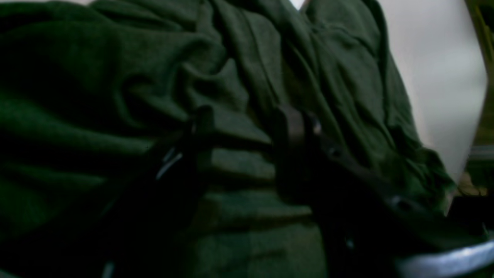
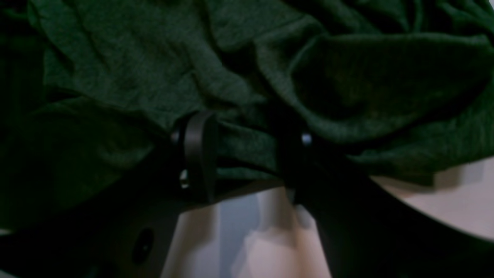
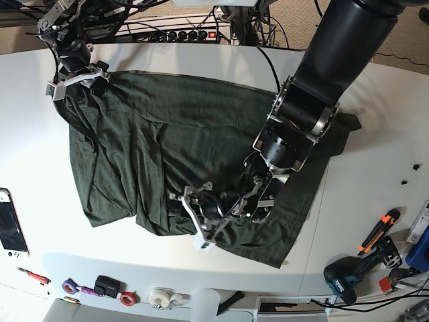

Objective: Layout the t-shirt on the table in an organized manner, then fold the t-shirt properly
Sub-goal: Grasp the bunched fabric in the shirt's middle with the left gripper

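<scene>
Two arms work over one dark green t-shirt (image 3: 167,154), which lies spread but rumpled across the middle of the white table (image 3: 375,121), its hem toward 6 o'clock in the base view and its upper edge toward 12 o'clock.

Left pincer (image 3: 211,215): seen in the base view at about 6 o'clock of the garment, low over the lower hem. In the left wrist view its two dark fingers (image 1: 293,131) stand apart with a stack of green folds between them (image 1: 239,154); both fingers are blurred and underexposed, so whether they press the cloth or merely straddle it cannot be told.

Right pincer (image 3: 77,75): at roughly 10 o'clock of the garment, at the shirt's upper corner. The right wrist view shows its fingers (image 2: 197,154) parted over a bunched edge of fabric (image 2: 247,154) that lies beyond them, with bare table below; no cloth appears pinched there.

Much of each wrist view is dark cloth, with seams and sleeves indistinguishable. In the base view the left arm's large black body (image 3: 335,60) hides part of the shirt's side toward 3 o'clock, where a broad strip of fabric shows beyond it.

Tools and tape rolls (image 3: 161,295) lie along the table's near edge.
</scene>
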